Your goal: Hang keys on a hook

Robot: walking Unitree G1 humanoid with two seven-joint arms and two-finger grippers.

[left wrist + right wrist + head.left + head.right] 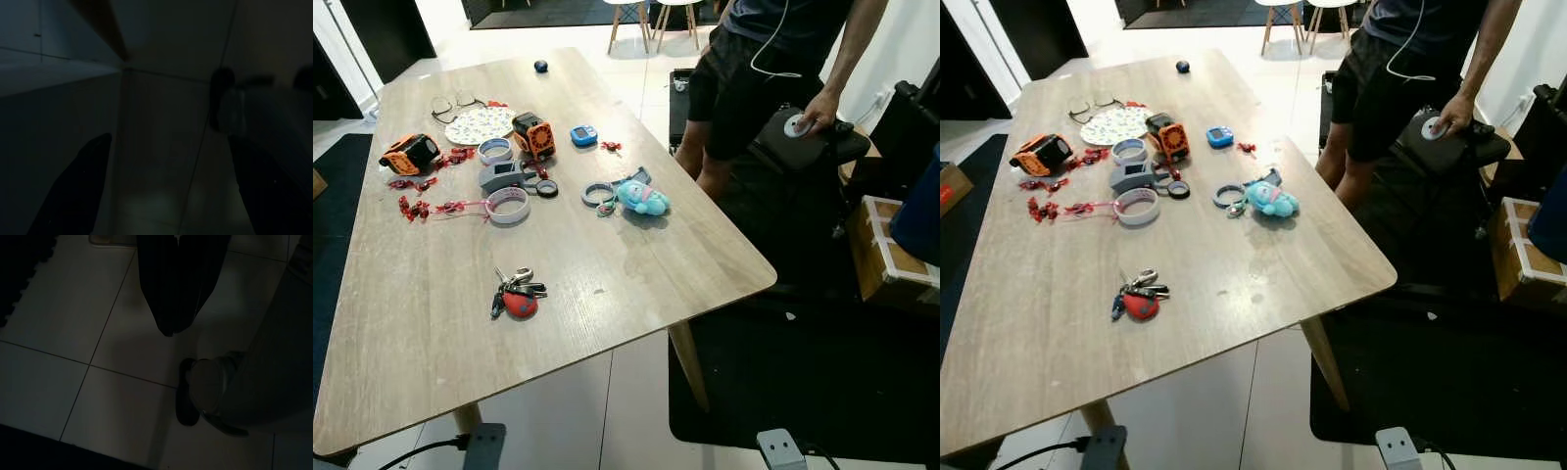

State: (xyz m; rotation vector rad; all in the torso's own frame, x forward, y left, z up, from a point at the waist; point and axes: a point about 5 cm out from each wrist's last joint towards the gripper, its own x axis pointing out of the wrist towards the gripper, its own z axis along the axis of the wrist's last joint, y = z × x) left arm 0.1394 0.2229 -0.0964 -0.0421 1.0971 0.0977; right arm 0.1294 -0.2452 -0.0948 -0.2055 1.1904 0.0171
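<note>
A bunch of keys [517, 292] with a red fob lies flat on the light wooden table [411, 362], near its front edge and left of centre. Both arms are moving below table height. In the dark left wrist view my left gripper [167, 138] is open, its two black fingers [78, 191] wide apart over shaded floor. In the right wrist view my right gripper [171, 330] is shut, with the fingers pressed together and pointing down at pale floor tiles. Nothing is held in either one.
Further back on the table lie tape rolls [508, 205], orange gadgets [409, 154], a blue plush toy [642, 198], glasses and a patterned plate [478, 124]. A person [754, 69] stands at the table's right side, one hand on a black seat. A cardboard box [891, 255] sits far right.
</note>
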